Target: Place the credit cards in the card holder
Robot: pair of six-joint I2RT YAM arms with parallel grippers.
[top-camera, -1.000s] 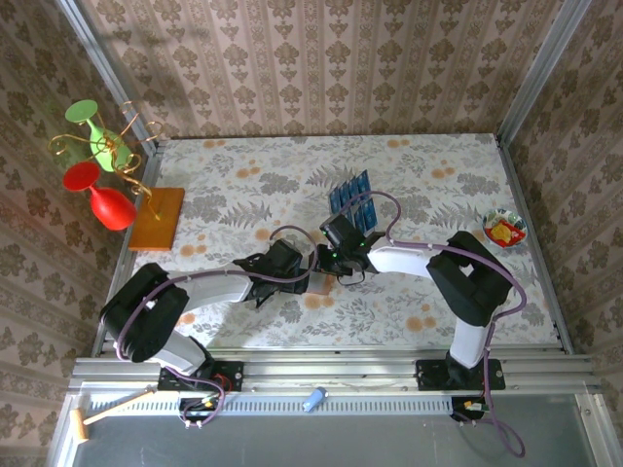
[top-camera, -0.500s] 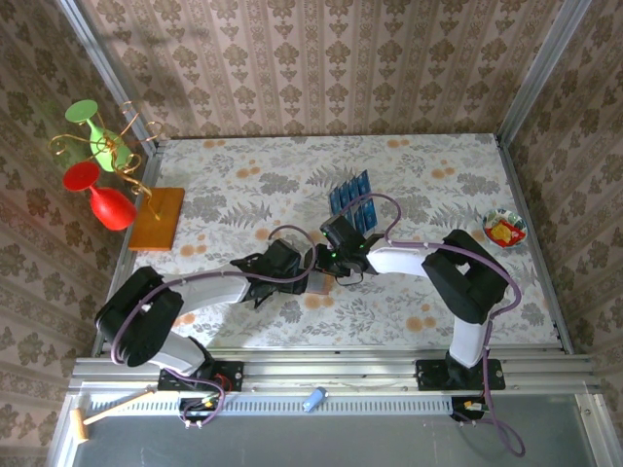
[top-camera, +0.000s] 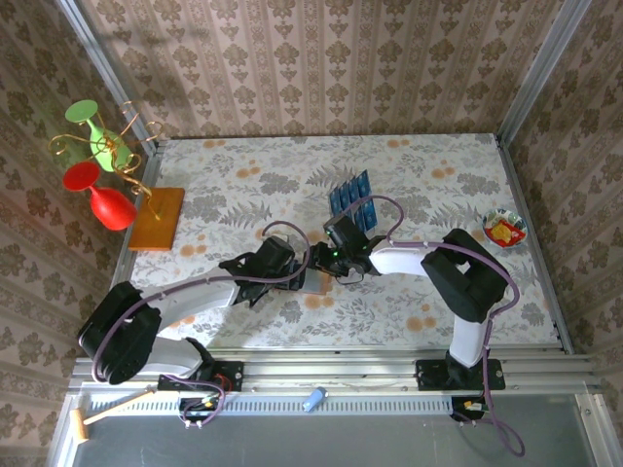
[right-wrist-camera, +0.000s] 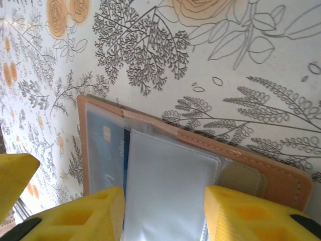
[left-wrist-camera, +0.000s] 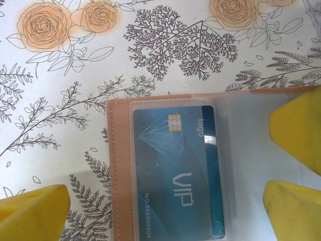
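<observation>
The right gripper (right-wrist-camera: 165,216) had its fingers part-way apart, one on each side of the grey pocket leaf (right-wrist-camera: 170,186); whether they pinched it or only pressed on it could not be told; the left gripper (left-wrist-camera: 163,213) stood fully open, straddling the holder (left-wrist-camera: 118,165) without closing on it. One card (left-wrist-camera: 173,170) lay seated behind the clear window on the holder's 9 o'clock side; the holder lay open and flat on the table (top-camera: 438,175), under both grippers near its middle. The spare cards (top-camera: 350,197) were fanned at 12 o'clock, just beyond the right gripper. The step looked like seating a card and readying the next pocket; the next move probably called for fetching a card from the fan while the holder stayed pinned.
</observation>
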